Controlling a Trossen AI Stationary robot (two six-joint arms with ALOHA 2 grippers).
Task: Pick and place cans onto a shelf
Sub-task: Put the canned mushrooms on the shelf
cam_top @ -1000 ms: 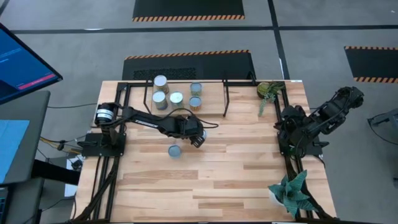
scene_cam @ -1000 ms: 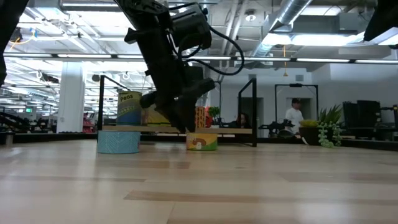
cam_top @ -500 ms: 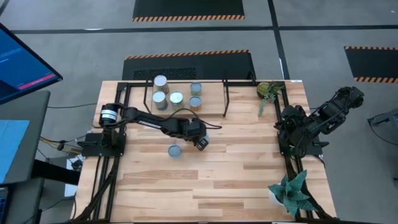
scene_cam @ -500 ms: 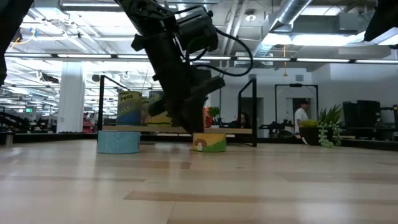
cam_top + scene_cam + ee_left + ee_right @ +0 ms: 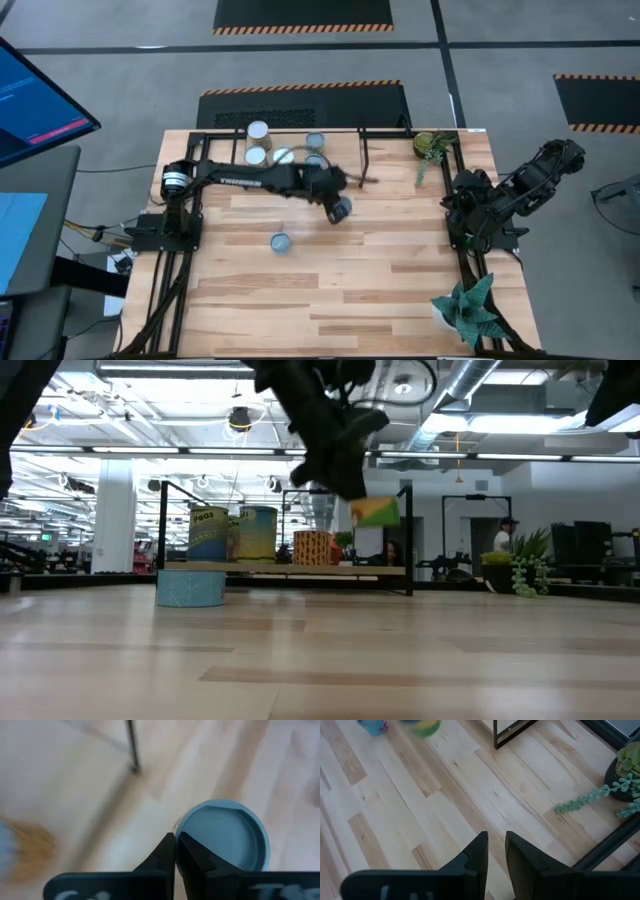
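**A:** Where is the can being handled?

**B:** A small can (image 5: 341, 209) with a pale blue-grey top and a green and yellow side is in the air, clear of the desk (image 5: 380, 270). It hangs just in front of the shelf (image 5: 340, 150), near that rack's right front post. The left claw (image 5: 336, 203) has closed on the can's rim, its two dark fingers (image 5: 167, 857) pinched tight together at the lid's edge.

**A:** And the other cans?

**B:** One short blue can (image 5: 280, 242) stands alone on the desk, well in front of the shelf. Several more cans (image 5: 232, 534) stand on the shelf's wooden board, among them a tall blue and yellow one and an orange one.

**A:** What about the other arm?

**B:** The right claw (image 5: 494, 851) waits folded back, far to the right of the shelf. Its fingers stand a little apart, holding nothing. A potted plant (image 5: 432, 146) sits just right of the shelf.
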